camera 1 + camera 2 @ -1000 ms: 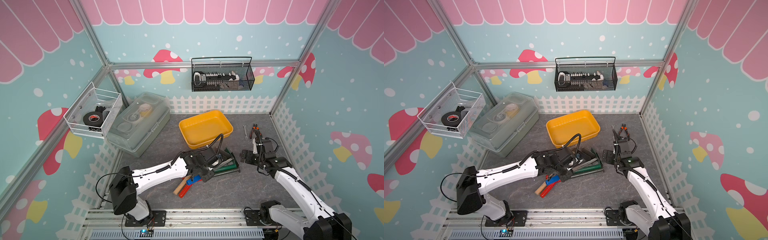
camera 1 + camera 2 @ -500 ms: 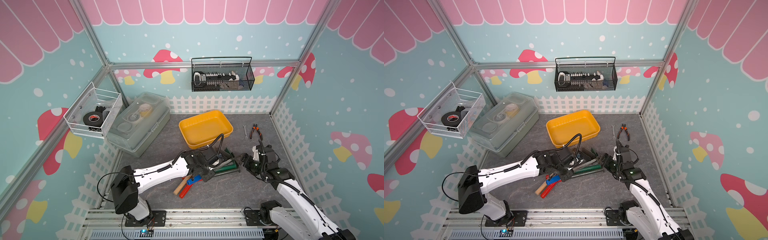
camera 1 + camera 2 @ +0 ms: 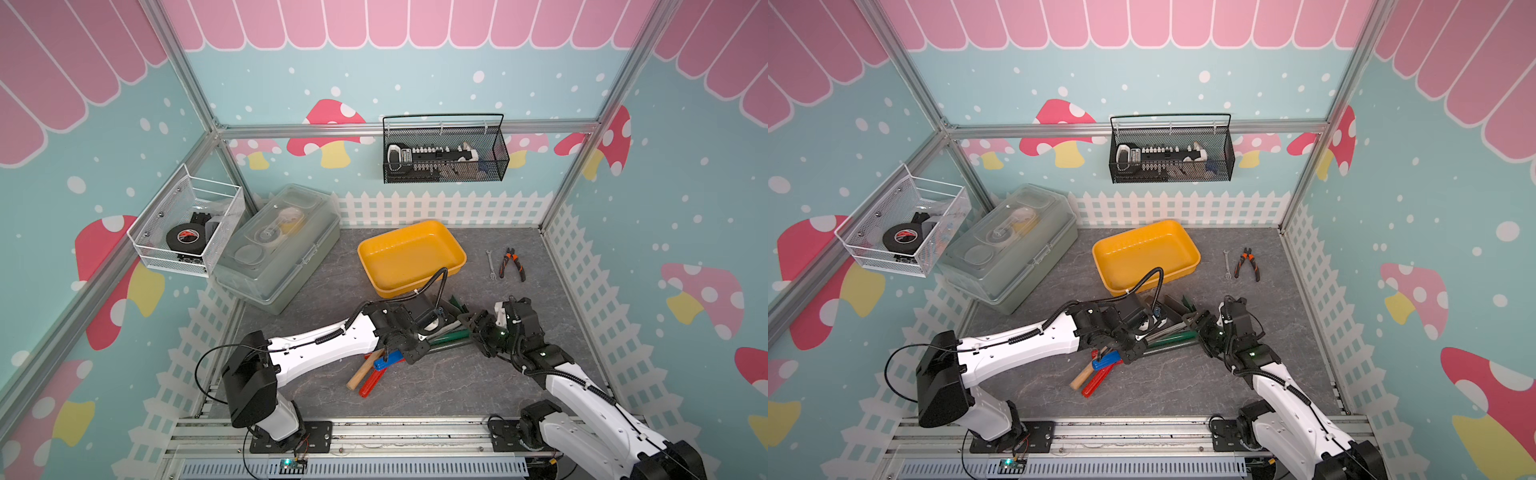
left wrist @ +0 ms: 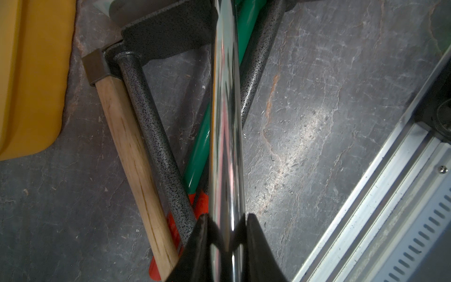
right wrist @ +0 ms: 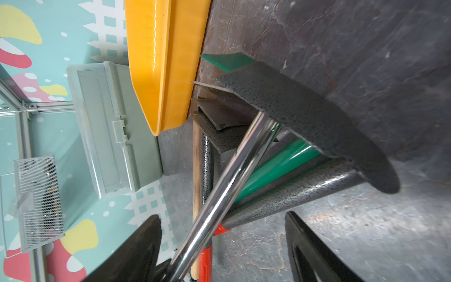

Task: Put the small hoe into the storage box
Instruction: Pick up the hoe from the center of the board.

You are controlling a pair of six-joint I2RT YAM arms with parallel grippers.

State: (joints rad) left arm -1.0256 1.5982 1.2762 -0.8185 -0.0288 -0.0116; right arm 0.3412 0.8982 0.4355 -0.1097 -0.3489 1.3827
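Since the earlier frame the right arm has swung in from the right side of the mat point(image 3: 415, 399). The right gripper point(image 5: 223, 217) now stands at the right end of the tool pile, and the pliers point(image 3: 512, 264) and wrench point(image 3: 491, 266) behind it are uncovered. The left arm has not shifted.

Findings:

- Left gripper point(image 4: 225, 217): clamped tight on a chrome shaft, one finger on each side. This tool is read as the small hoe point(image 4: 225, 122). Its head cannot be seen; in the right wrist view the shaft runs under a speckled blade point(image 5: 305, 122).
- Right gripper: jaws partly apart. They straddle the chrome shaft and the end of a speckled handle point(image 5: 280, 195). No finger is seen touching either, and nothing is held.
- The small hoe is held up over the pile, in front of the storage box point(image 3: 409, 257) and outside it. A blue grip point(image 3: 388, 361) shows just beside the left gripper in both top views.
- In the pile are a wooden handle point(image 4: 131, 151), a second speckled handle point(image 4: 156, 136), a green handle point(image 5: 280, 158) and red grips point(image 3: 372, 384). They are crossed over one another.
- The storage box holds nothing. The near heads of the pile lie just beside its front wall; contact cannot be judged.
- A grey lidded box point(image 3: 282, 245) stands closed to the left of the storage box.
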